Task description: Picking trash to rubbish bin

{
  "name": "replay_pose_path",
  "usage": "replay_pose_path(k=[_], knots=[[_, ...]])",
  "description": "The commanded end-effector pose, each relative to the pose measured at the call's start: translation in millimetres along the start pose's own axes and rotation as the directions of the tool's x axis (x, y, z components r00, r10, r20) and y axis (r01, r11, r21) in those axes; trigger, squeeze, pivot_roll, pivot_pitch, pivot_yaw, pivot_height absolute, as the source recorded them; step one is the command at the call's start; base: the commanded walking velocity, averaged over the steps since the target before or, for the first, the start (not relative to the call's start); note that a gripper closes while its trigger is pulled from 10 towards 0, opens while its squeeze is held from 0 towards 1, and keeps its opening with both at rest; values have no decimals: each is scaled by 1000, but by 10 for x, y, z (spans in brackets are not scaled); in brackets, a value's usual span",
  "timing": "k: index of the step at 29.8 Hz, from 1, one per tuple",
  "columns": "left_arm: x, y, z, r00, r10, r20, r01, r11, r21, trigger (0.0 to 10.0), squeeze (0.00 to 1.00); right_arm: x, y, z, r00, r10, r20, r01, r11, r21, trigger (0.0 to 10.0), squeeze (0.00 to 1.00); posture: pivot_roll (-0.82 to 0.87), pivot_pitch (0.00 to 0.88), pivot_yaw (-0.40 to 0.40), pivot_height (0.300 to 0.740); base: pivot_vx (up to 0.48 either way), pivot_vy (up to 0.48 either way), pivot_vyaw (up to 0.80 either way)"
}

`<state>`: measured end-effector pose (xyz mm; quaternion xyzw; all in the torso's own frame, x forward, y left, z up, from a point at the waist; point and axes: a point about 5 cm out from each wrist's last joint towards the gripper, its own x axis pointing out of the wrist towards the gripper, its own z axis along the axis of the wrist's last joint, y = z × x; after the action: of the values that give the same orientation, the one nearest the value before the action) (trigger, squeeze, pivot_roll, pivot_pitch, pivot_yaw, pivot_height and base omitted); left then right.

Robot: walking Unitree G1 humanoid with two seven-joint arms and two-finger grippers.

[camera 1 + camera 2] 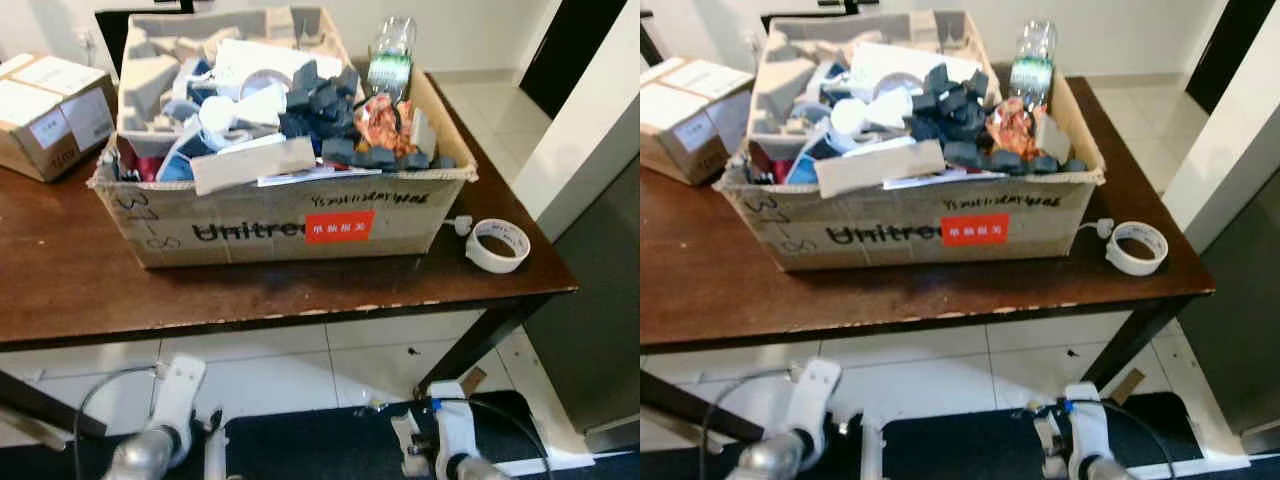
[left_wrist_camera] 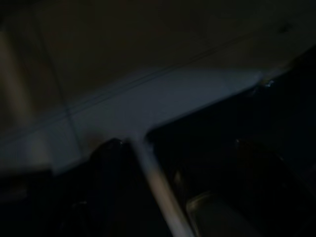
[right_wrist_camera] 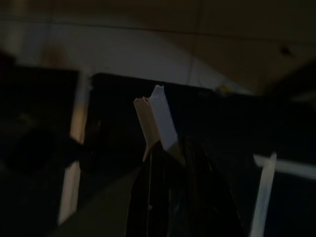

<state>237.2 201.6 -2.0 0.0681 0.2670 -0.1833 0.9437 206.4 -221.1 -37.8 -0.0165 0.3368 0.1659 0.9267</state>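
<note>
A large cardboard box [image 1: 270, 225] printed "Unitree" stands on the brown table [image 1: 60, 290]. It is heaped with foam pieces, paper, dark scraps and an orange wrapper [image 1: 378, 120]. A clear plastic bottle [image 1: 392, 55] leans at its back right corner. My left arm [image 1: 160, 425] and right arm [image 1: 455, 440] hang low in front of the table. In the dim right wrist view, my right gripper [image 3: 160, 145] looks shut on a small white folded scrap [image 3: 155, 118]. The left wrist view is very dark and blurred.
A roll of white tape [image 1: 498, 245] lies on the table's right end beside the box. A smaller taped carton [image 1: 50, 115] sits at the far left. White floor tiles [image 1: 300, 375] and a dark mat [image 1: 320, 445] lie below. A grey wall [image 1: 600, 270] stands to the right.
</note>
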Motion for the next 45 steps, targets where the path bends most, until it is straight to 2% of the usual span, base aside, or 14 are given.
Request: replay_pose_path(k=[1,8,9,10,11,14,15,20,22,25,28,31,39,45], knots=[[-54,-18,-39,999,-39,-31,39,999,-4,10000,0,-26,57,-56,998,55,-26,-55,998,-10,10000,0,48,117,42,740,0,0,0],[-459,-178,383,975,-212,68,203,972,119,10000,0,-418,157,390,942,316,111,-305,947,-105,10000,0,47,121,49,740,0,0,0],[-590,-267,580,952,-279,128,264,956,125,10000,0,-572,200,666,898,395,195,-377,918,-123,10000,0,48,120,48,740,0,0,0],[-590,-267,580,952,-279,128,264,956,125,10000,0,-572,200,666,898,395,195,-377,918,-123,10000,0,48,120,48,740,0,0,0],[-686,-349,785,918,-348,192,326,935,139,10000,0,-732,257,1029,827,468,312,-448,883,-137,10000,0,48,120,48,740,0,0,0],[-728,-392,971,884,-394,250,363,917,162,10000,0,-848,283,1387,753,500,428,-478,863,-167,10000,0,53,115,42,740,0,0,0],[-740,-404,1139,854,-432,290,384,899,208,10000,0,-915,258,1745,687,482,544,-453,869,-198,10000,0,53,113,43,740,0,0,0],[-742,-368,1316,839,-442,316,358,887,291,10000,0,-950,160,2169,631,383,674,-363,914,-180,10000,0,55,107,45,740,0,0,0],[-744,-330,1554,823,-422,380,309,894,324,10000,0,-1017,26,2523,553,256,793,-299,949,-98,10000,0,57,101,43,740,0,0,0],[-758,-335,1745,798,-439,413,291,881,373,10000,0,-1064,-133,2719,487,114,866,-286,957,35,10000,0,61,100,38,740,0,0,0],[-753,-328,1814,792,-440,424,284,880,382,10000,0,-1075,-186,2759,476,74,876,-278,958,70,10000,0,66,101,37,740,0,0,0],[-704,-317,2157,754,-452,476,255,870,423,10000,0,-1122,-332,2968,433,-56,900,-223,960,167,10000,0,77,113,28,740,0,0,0],[-629,-434,2778,639,-475,605,277,876,395,10000,0,-1275,-291,3428,317,-65,946,-173,977,125,10000,0,76,124,30,740,0,0,0],[-573,-496,2959,625,-490,608,268,866,422,10000,0,-1339,-247,3682,283,-49,958,-124,988,87,10000,0,68,128,39,740,0,0,0]])
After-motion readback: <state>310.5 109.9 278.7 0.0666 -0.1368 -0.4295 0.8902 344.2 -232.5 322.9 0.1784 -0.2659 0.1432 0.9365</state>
